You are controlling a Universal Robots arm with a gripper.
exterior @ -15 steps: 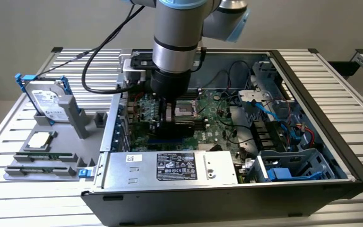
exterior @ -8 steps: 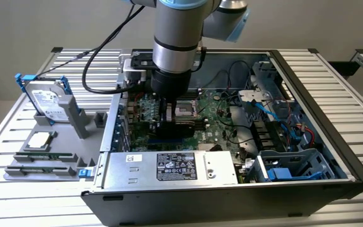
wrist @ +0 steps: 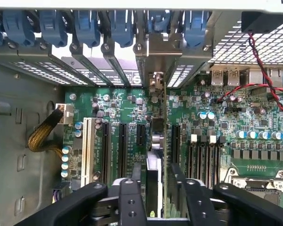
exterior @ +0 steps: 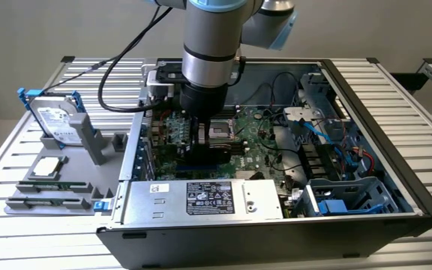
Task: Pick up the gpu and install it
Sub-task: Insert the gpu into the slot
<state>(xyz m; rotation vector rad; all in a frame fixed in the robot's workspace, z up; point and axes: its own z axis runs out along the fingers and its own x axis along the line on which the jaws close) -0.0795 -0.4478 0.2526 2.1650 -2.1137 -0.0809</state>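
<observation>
I see the gpu (wrist: 156, 141) edge-on, standing upright over the motherboard's (wrist: 217, 122) expansion slots. Its silver end bracket (wrist: 156, 52) lies against the case's rear slot openings, under the blue latches (wrist: 87, 26). My gripper (wrist: 156, 190) straddles the card, one black finger (wrist: 132, 193) on each flat side, about half open. In the exterior view the gripper (exterior: 201, 147) is low inside the open computer case (exterior: 381, 140), above the green board. From here I cannot tell whether the card's lower edge sits fully in its slot.
Empty black slots (wrist: 122, 141) and a white slot (wrist: 88, 150) lie beside the card; a braided cable (wrist: 45, 132) is further off. Outside the case, a grey fixture (exterior: 66, 202) holds the hard drive in blue rails (exterior: 54, 121), memory sticks (exterior: 51, 187) and a processor (exterior: 47, 166). The power supply (exterior: 201, 199) is at the front.
</observation>
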